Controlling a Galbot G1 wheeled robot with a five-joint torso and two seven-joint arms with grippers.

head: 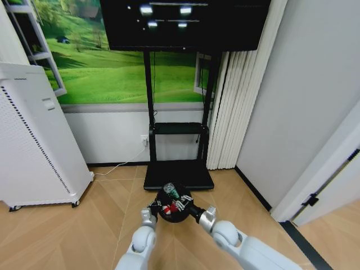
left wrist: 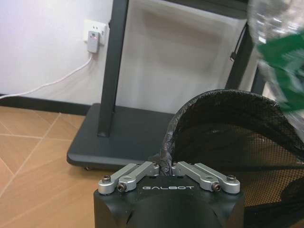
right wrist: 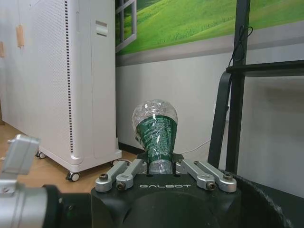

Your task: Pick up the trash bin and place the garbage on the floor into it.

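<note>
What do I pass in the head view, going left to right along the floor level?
White perforated appliance → left gripper on the trash bin's rim → trash bin, with the bottle held above it → right gripper → white door frame.

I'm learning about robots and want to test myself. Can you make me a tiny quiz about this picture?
1. True or false: the left gripper is shut on the rim of the trash bin.
2. What is the right gripper holding? A) a red-and-white wad B) the clear bottle with a green label C) nothing
3. Fill in: the red-and-white wads lie ____ the bin.

Key: 1 true; 2 B; 3 inside. In the head view the bottle is held above the bin's opening.
</note>
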